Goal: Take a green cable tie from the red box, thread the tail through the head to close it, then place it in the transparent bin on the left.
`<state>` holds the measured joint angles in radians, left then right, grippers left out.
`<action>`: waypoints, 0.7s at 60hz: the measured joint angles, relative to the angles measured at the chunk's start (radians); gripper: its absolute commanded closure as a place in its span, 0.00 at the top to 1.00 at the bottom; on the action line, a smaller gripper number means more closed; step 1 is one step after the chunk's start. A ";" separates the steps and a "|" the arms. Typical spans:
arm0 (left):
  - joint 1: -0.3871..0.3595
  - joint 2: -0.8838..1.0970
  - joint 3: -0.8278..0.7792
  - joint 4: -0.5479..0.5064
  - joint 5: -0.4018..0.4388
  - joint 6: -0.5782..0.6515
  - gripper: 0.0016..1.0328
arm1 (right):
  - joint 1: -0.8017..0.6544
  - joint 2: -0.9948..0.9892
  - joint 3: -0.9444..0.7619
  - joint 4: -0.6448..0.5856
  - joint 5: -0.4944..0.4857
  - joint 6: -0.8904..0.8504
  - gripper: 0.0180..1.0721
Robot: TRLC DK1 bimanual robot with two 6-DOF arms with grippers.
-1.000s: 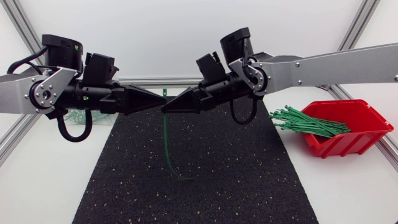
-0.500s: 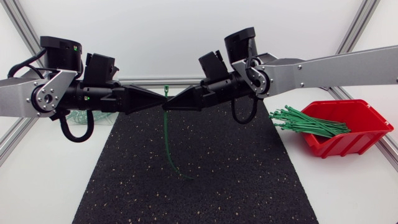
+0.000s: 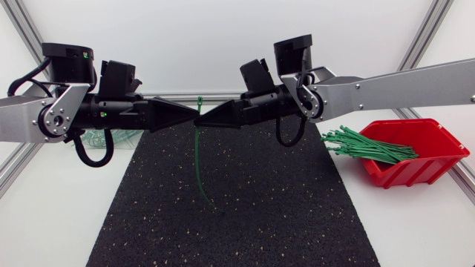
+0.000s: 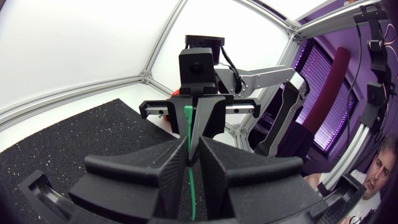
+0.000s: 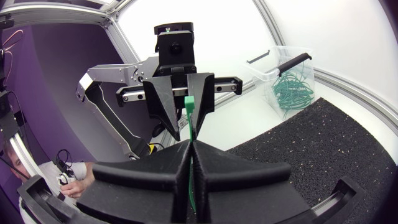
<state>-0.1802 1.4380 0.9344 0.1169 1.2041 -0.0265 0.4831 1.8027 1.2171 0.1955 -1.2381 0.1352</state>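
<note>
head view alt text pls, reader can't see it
The left gripper and right gripper meet tip to tip above a black mat, both pinching a green cable tie, tail hanging down. A red box of ties sits at right.

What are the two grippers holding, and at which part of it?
The left gripper and the right gripper both pinch one green cable tie just below its head. Its tail hangs free toward the mat.
</note>
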 measured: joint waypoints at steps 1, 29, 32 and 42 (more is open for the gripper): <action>0.000 0.000 0.000 0.001 0.000 -0.001 0.16 | 0.000 0.000 0.000 0.000 0.000 0.000 0.05; -0.001 0.000 -0.005 0.049 0.000 -0.038 0.15 | 0.013 0.000 -0.002 0.004 0.000 0.000 0.05; -0.001 0.000 -0.005 0.050 0.000 -0.045 0.13 | 0.013 0.000 -0.003 0.004 0.000 0.000 0.05; -0.001 0.000 -0.005 0.060 0.000 -0.049 0.12 | 0.013 0.000 -0.010 0.004 0.000 0.000 0.05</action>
<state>-0.1810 1.4376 0.9298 0.1772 1.2041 -0.0757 0.4965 1.8027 1.2068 0.1997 -1.2377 0.1352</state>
